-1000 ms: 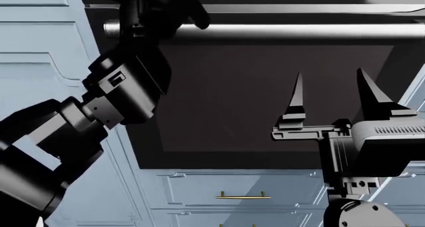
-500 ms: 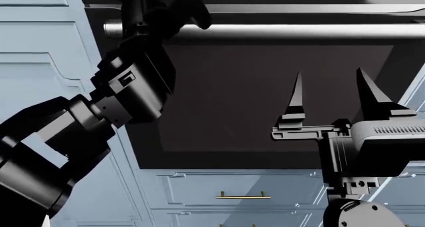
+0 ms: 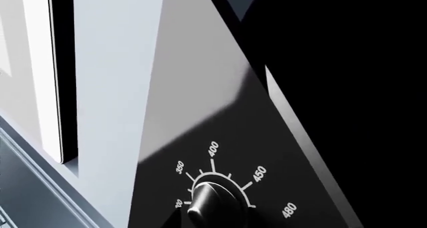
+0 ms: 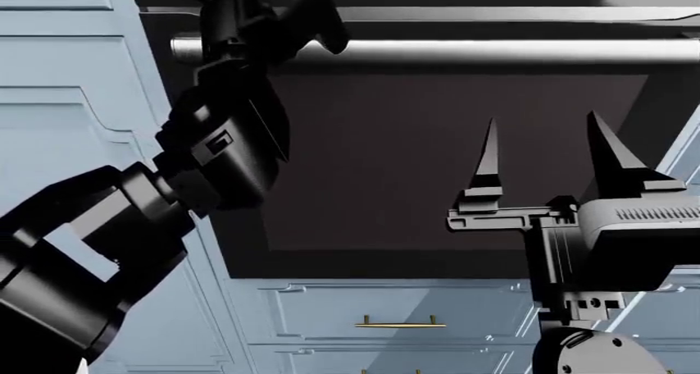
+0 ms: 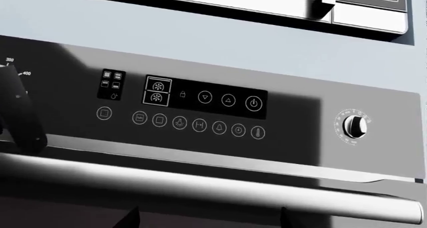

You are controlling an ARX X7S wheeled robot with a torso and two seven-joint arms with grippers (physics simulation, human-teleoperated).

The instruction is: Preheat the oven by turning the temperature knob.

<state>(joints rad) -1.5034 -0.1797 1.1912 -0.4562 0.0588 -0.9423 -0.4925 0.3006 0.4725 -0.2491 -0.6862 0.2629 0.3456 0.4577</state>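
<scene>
The left arm point(image 4: 120, 226) reaches up and forward from the lower left of the head view, its forearm slanting toward the top left corner of the oven point(image 4: 438, 161). Its wrist crosses the left end of the long silver bar handle point(image 4: 493, 52), and the left tool point(image 4: 268, 13) disappears at the top edge of that view, so I cannot tell how far its fingers are parted or whether they have hold of anything.

The left wrist view looks along the oven's control panel at the temperature knob point(image 3: 212, 204), a dark ridged dial ringed with numbers 350, 400, 450 and 480; no finger is clearly seen touching it there. In the right wrist view a dark shape of the left arm covers the panel's far end beside the marks 350 and 400.

The right tool point(image 4: 543, 157) stands in front of the dark glass door, pointing upward, its two pointed fingers point(image 4: 488, 157) well apart with nothing between them. Its arm rises from the lower right corner.

The right wrist view shows the touch panel point(image 5: 200, 98) with round icon buttons point(image 5: 180, 122) and a second small knob point(image 5: 353, 126) at the other end. Below the oven sits a pale blue drawer with a brass pull point(image 4: 401, 323).
</scene>
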